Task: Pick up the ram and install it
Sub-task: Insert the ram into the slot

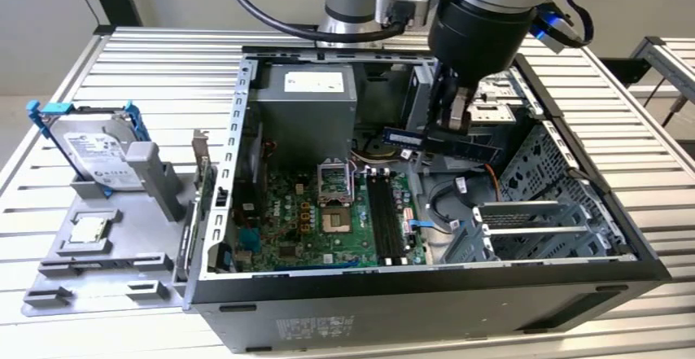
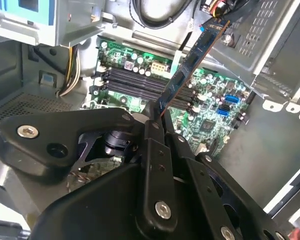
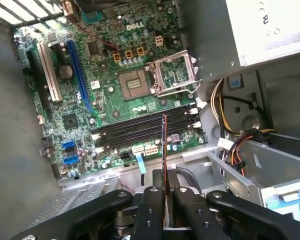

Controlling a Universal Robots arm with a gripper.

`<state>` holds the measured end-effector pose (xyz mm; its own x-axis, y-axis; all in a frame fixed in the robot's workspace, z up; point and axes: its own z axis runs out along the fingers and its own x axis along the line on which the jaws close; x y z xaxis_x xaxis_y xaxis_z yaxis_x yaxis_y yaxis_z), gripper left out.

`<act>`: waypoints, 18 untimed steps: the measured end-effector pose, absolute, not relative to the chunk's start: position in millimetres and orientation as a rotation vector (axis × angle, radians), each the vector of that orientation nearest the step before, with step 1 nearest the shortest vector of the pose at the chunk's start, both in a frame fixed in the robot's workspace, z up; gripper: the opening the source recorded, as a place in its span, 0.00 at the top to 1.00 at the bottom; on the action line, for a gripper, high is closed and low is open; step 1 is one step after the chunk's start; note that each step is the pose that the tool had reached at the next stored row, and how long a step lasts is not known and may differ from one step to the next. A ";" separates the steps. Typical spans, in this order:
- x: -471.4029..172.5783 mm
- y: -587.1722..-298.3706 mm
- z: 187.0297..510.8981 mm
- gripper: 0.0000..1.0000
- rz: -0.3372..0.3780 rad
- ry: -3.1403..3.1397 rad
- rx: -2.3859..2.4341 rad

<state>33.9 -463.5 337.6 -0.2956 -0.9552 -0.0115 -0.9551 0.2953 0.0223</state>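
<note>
**Ram in my jaws, held over the open case**

My jaws are closed on the ram (image 1: 440,142), pinching the dark stick by its two flat faces. In the second wrist view it juts out from between them at a slant. In the first wrist view I see it edge-on, a thin line.

I hold it in the air inside the computer case (image 1: 434,310), which lies on its side with its open face up. The ram hangs above the far right part of the motherboard (image 1: 315,221) and is seated in nothing. In the first wrist view its free end lines up over the black memory slots (image 3: 140,127), which run side by side and hold no stick.

Just beyond the slots sits the processor socket (image 3: 172,75), with its metal frame swung open. The grey power supply (image 1: 304,102) fills the far left corner of the case.

Outside the case, at the exterior view's left, a grey tray (image 1: 120,261) rests on the slatted bench (image 1: 163,58). On the tray a hard drive in a blue bracket (image 1: 98,151) leans upright, and nearer lies a square silver processor chip (image 1: 87,229), well apart from me
</note>
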 end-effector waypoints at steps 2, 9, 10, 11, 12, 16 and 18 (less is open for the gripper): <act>33.7 -463.5 337.6 1.00 -0.039 -2.546 1.834; 33.0 -463.5 337.6 1.00 -0.039 -2.616 1.734; 33.0 -463.5 337.6 1.00 -0.039 -2.627 1.718; 32.9 -463.5 337.6 1.00 -0.039 -2.637 1.702; 32.7 -463.5 337.6 1.00 -0.039 -2.647 1.687; 32.3 -463.5 337.6 1.00 -0.039 -2.681 1.633; 31.9 -463.5 337.6 1.00 -0.039 -2.694 1.613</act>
<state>31.9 -463.5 337.6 -0.4721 -0.8815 -0.0115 -0.8814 0.4718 0.0223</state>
